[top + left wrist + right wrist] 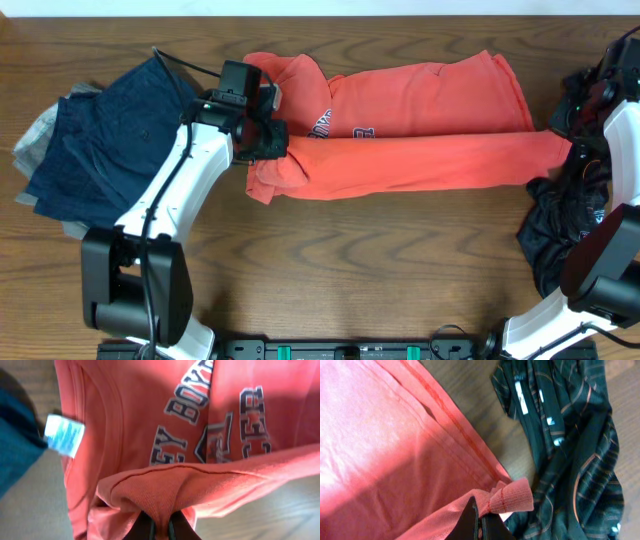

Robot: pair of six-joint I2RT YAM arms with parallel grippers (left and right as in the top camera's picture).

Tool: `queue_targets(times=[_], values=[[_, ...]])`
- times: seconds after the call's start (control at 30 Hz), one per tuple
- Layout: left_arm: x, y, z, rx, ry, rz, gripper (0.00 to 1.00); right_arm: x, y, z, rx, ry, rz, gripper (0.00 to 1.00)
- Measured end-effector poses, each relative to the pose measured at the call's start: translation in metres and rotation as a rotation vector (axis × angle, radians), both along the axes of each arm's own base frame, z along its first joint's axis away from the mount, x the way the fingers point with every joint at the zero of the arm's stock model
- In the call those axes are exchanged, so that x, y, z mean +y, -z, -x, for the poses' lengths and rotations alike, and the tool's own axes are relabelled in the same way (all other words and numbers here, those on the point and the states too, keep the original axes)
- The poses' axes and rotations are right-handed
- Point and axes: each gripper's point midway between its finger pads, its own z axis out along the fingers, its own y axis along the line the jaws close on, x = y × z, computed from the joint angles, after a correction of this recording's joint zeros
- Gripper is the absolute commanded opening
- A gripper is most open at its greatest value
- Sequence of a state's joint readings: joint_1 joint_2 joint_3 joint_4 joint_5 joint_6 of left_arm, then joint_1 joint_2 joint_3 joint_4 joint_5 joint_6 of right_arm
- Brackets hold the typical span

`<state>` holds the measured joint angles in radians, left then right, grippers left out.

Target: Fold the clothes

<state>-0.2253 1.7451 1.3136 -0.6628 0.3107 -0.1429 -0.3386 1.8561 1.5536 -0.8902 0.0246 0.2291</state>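
Note:
A coral red sweatshirt (420,120) with printed letters lies across the middle of the table, its lower part folded over lengthwise. My left gripper (268,140) is shut on the sweatshirt's left end; the wrist view shows the fabric (165,490) pinched between the fingers (161,527), with the white neck label (64,434) at left. My right gripper (575,150) is shut on the right end, pinching a ribbed hem corner (512,497) between its fingers (481,522).
A pile of folded dark blue and grey clothes (90,150) lies at the left. A crumpled dark green striped garment (560,230) lies at the right edge, also in the right wrist view (570,435).

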Motion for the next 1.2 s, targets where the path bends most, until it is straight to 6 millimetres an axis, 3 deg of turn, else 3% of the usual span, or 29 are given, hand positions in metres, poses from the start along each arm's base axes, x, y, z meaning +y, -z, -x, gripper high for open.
queue_targets(times=[0.33, 0.4, 0.47, 0.53, 0.63, 0.77, 0.9, 1.07, 1.2], values=[[-0.001, 0.001, -0.014, -0.042, -0.015, 0.003, 0.06, 0.0, 0.029, -0.032, -0.049, -0.023, -0.022, 0.02], [0.0, 0.002, -0.014, -0.041, -0.017, -0.001, 0.06, 0.004, 0.032, -0.041, -0.072, -0.038, -0.035, 0.05], [0.001, 0.005, -0.014, -0.037, -0.02, -0.008, 0.06, 0.009, 0.037, -0.049, -0.089, -0.054, -0.045, 0.16], [0.002, 0.008, -0.015, -0.031, -0.022, -0.015, 0.15, 0.015, 0.042, -0.053, -0.089, -0.071, -0.05, 0.27], [0.005, 0.01, -0.015, -0.029, -0.028, -0.027, 0.4, 0.023, 0.047, -0.056, -0.083, -0.102, -0.056, 0.33], [0.012, 0.011, -0.017, -0.028, -0.051, -0.038, 0.41, 0.022, 0.051, -0.045, -0.037, -0.105, -0.068, 0.31], [0.027, 0.015, -0.012, 0.01, -0.082, -0.051, 0.42, 0.016, 0.06, -0.018, 0.06, -0.08, -0.095, 0.24], [0.043, 0.028, 0.026, 0.181, -0.106, -0.095, 0.42, 0.01, 0.071, 0.005, 0.138, -0.097, -0.1, 0.22], [0.043, 0.04, 0.043, 0.24, -0.097, -0.109, 0.43, 0.016, 0.095, 0.02, 0.181, -0.138, -0.107, 0.24]])
